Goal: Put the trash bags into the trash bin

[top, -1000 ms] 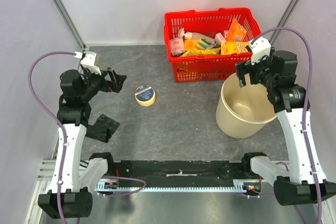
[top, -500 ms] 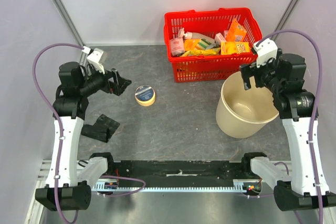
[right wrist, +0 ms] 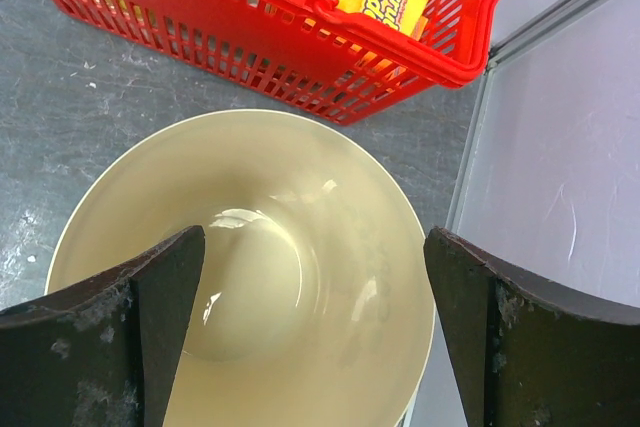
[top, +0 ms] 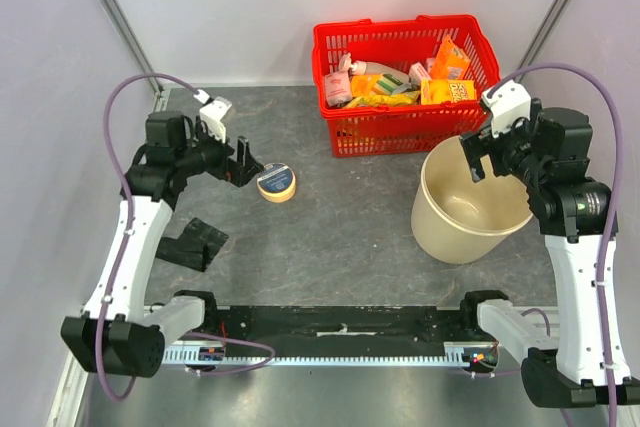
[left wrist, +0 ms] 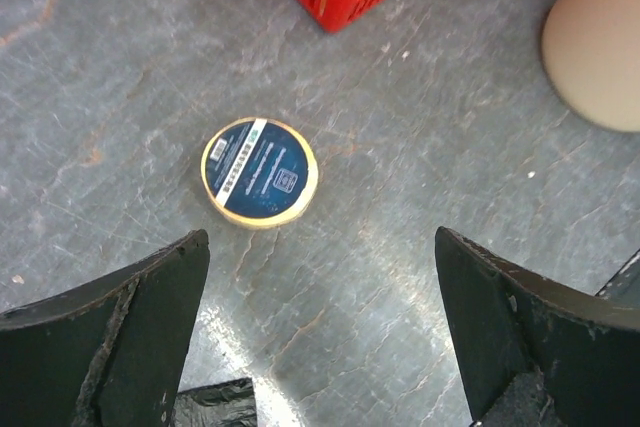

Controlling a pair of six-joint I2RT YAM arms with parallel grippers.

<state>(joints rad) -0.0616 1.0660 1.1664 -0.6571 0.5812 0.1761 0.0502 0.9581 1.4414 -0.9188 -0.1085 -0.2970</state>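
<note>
A folded black trash bag (top: 195, 244) lies on the grey table at the left; its corner (left wrist: 215, 402) shows at the bottom of the left wrist view. A round yellow-rimmed roll with a blue label (top: 276, 182) (left wrist: 259, 170) lies just right of my left gripper (top: 243, 162) (left wrist: 320, 237). That gripper hangs open and empty above the table. The beige trash bin (top: 440, 232) (right wrist: 390, 277) stands at the right and looks empty. My right gripper (top: 478, 152) (right wrist: 312, 235) hovers open over the bin's mouth, holding nothing.
A red mesh basket (top: 400, 137) (right wrist: 300, 22) full of packaged goods stands behind the bin, almost touching it. A grey wall with a metal rail (right wrist: 560, 147) runs close to the bin's right. The bin's side (left wrist: 600, 47) shows in the left wrist view.
My left arm has swung right and forward, bringing its open gripper close to the round roll. The right gripper has drifted slightly right over the bin. Both stay open.
</note>
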